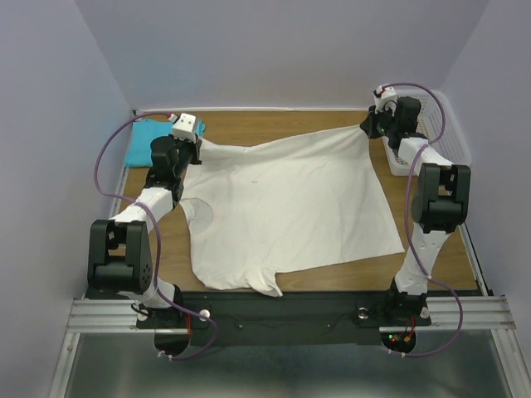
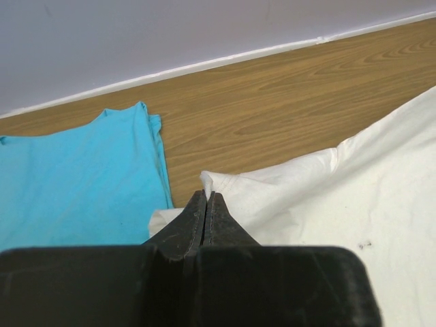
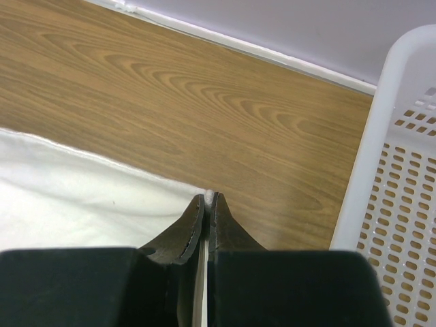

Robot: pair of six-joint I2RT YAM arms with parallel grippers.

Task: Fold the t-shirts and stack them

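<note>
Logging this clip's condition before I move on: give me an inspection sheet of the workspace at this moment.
Surface: wooden table, bare wood showing around the cloth.
Job's things: cream-white t-shirt spread out, both far corners pinched; turquoise t-shirt lying at the far left corner.
Clutter: white mesh basket at the far right edge.
Grippers: left gripper shut on the cream-white t-shirt's far left corner; right gripper shut on its far right corner.
Cables: purple cables looping along both arms.
Surroundings: pale walls on three sides; nothing else seen.
</note>
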